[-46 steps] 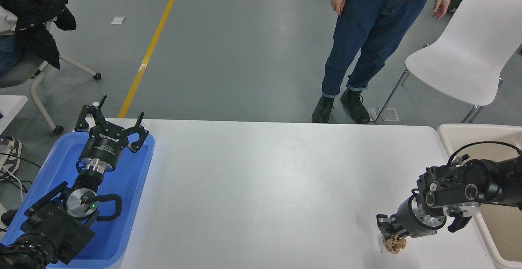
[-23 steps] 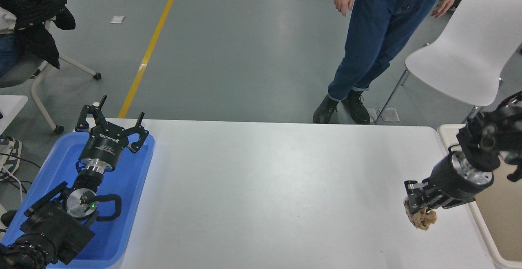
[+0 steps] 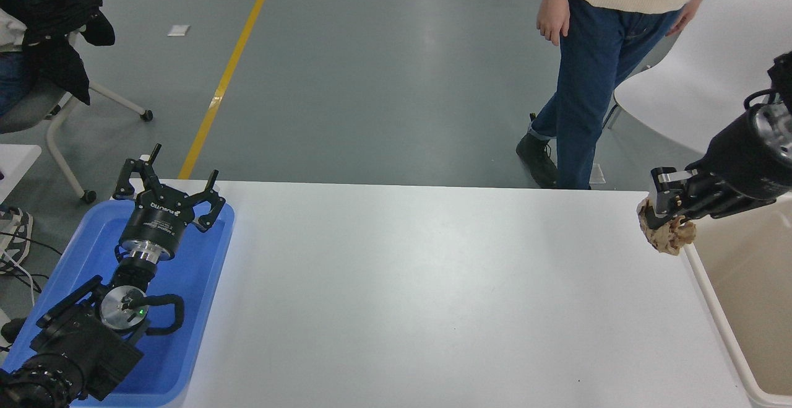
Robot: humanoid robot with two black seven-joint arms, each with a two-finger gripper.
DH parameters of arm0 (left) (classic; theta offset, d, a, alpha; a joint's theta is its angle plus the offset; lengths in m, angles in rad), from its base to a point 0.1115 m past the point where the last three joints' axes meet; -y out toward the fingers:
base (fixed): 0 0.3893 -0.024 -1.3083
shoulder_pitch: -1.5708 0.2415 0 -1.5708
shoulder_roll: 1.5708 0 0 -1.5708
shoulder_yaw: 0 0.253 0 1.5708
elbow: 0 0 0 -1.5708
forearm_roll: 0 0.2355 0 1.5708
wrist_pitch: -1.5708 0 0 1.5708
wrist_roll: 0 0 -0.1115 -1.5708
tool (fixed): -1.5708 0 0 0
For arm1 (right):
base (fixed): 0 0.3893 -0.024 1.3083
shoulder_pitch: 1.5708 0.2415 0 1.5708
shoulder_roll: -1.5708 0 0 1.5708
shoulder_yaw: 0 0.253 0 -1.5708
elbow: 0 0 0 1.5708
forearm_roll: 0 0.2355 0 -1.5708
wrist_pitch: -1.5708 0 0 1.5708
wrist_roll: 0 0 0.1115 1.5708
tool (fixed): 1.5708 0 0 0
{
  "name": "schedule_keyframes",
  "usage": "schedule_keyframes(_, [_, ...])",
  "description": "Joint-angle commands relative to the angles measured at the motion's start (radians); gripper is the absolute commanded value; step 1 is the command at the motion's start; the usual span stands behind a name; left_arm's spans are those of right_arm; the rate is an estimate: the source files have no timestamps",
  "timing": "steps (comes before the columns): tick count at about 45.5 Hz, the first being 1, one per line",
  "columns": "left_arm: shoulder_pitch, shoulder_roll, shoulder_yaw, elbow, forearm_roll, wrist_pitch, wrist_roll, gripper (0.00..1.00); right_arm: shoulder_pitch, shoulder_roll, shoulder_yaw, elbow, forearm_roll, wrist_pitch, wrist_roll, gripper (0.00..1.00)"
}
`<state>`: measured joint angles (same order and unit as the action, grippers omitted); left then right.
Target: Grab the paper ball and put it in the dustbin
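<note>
The tan-brown paper ball hangs in my right gripper, which is shut on it and holds it well above the white table's far right corner. The cream-beige dustbin stands just past the table's right edge, and the ball is at its left rim, near the bin's far corner. The right arm comes in from the right edge. My left gripper is open and parked over the blue tray at the lower left.
A person in blue jeans and a cream sweater stands at the table's far side near the right corner. A white chair is behind the bin. Another chair with a dark jacket is at the far left.
My right gripper has lifted the paper ball off the table near its front right and carried it up and back toward the bin's far left rim. The person has stepped to the right.
</note>
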<state>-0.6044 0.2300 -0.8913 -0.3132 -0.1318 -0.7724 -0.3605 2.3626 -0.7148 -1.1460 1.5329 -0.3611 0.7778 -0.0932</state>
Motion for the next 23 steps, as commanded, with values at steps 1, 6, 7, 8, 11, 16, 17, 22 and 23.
schedule_keyframes(1, [0.000,0.000,0.000,0.000,0.000,0.001,0.000,1.00,0.063,-0.006,-0.027,-0.002,0.011,0.008,0.000,0.00])
schedule_keyframes(6, [0.000,0.000,0.000,-0.001,0.000,0.001,0.000,1.00,0.084,-0.006,-0.060,-0.005,0.011,0.008,0.000,0.00])
schedule_keyframes(7, [0.000,0.000,0.000,0.000,0.000,0.001,0.000,1.00,0.089,-0.008,-0.066,-0.005,0.010,0.008,0.000,0.00])
schedule_keyframes(8, [0.000,0.000,0.000,0.000,0.000,0.001,0.000,1.00,0.090,-0.009,-0.073,-0.007,0.010,0.008,0.000,0.00])
schedule_keyframes(11, [0.002,0.000,0.000,-0.001,0.000,0.001,0.000,1.00,0.093,-0.017,-0.100,-0.011,0.001,0.008,-0.003,0.00])
schedule_keyframes(16, [0.000,0.000,0.000,-0.001,0.000,-0.001,0.000,1.00,0.089,-0.063,-0.172,-0.060,-0.013,0.008,-0.007,0.00])
schedule_keyframes(17, [0.002,0.000,0.000,0.000,0.000,0.001,0.000,1.00,0.084,-0.072,-0.184,-0.068,-0.019,0.008,-0.008,0.00])
schedule_keyframes(22, [0.000,0.000,0.000,0.000,0.000,0.001,0.000,1.00,0.046,-0.087,-0.264,-0.086,-0.084,0.008,-0.008,0.00])
schedule_keyframes(23, [0.000,0.000,0.000,0.000,0.000,0.001,0.000,1.00,0.035,-0.089,-0.279,-0.088,-0.087,0.008,-0.008,0.00])
